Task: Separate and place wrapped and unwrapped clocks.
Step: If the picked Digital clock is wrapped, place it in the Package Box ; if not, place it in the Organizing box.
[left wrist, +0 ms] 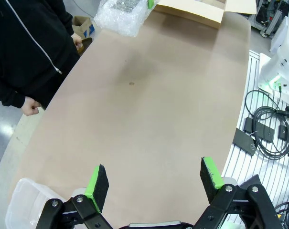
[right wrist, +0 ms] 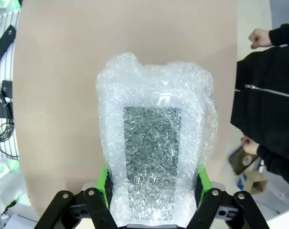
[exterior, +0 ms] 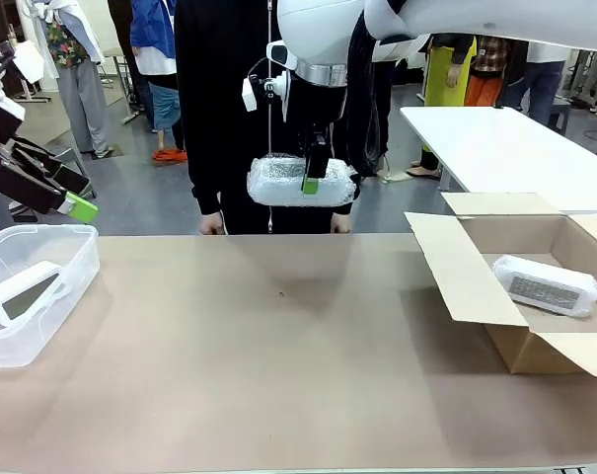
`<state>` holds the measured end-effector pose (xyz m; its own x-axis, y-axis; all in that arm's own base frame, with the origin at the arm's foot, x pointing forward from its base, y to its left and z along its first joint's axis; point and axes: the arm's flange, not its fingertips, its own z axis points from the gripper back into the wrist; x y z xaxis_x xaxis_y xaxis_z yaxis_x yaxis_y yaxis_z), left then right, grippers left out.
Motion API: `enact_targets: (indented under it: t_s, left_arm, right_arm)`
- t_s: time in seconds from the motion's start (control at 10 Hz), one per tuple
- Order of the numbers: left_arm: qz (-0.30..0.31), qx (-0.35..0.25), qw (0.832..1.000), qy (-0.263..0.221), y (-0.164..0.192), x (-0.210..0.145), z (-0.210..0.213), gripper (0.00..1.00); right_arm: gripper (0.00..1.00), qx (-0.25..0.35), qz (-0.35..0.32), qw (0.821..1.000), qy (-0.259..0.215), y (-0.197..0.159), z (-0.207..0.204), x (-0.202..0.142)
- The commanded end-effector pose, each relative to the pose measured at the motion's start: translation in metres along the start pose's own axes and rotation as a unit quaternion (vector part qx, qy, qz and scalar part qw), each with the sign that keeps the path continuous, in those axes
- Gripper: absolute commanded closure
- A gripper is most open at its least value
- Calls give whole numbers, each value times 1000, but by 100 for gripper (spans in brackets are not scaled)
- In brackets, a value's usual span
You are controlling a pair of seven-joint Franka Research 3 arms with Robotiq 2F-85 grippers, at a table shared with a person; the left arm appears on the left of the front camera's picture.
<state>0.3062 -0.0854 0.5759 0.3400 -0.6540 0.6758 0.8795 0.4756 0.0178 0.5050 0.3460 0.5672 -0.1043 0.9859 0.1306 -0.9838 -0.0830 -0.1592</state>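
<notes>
Tan-topped table (exterior: 278,375) — broad bare middle, open from tub to box. Open brown cardboard box (exterior: 466,267) at my right edge, flaps spread; one bubble-wrapped white clock (exterior: 547,285) lies inside. Clear plastic tub (exterior: 66,267) at my left edge, holding the bare smooth white clock (exterior: 24,292). My right gripper (exterior: 313,168) is clamped on a second bubble-wrapped clock (right wrist: 154,143), held high over the far edge before the person's black jacket (exterior: 224,99). My left gripper (left wrist: 154,183) — jaws spread wide, nothing held — hangs above the tub.
</notes>
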Motion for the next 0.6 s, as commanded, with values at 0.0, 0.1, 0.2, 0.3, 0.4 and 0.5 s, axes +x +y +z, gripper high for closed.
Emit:
enact_targets:
  t_s: [0.0,0.1,0.2,0.3,0.4,0.5]
  left_arm:
    - [0,-1,1000,-2,0,-1,1,0]
    - [0,-1,1000,-2,0,-1,1,0]
    - [0,-1,1000,-2,0,-1,1,0]
    - [0,-1,1000,-2,0,-1,1,0]
    - [0,-1,1000,-2,0,-1,1,0]
    - [0,-1,1000,-2,0,-1,1,0]
  right_arm:
    - [73,-4,-1,1000,6,1,3,-1]
    - [73,-4,-1,1000,6,1,3,-1]
    - [73,-4,-1,1000,6,1,3,-1]
    - [73,-4,-1,1000,6,1,3,-1]
    - [73,-4,-1,1000,6,1,3,-1]
    - [73,-4,-1,1000,6,1,3,-1]
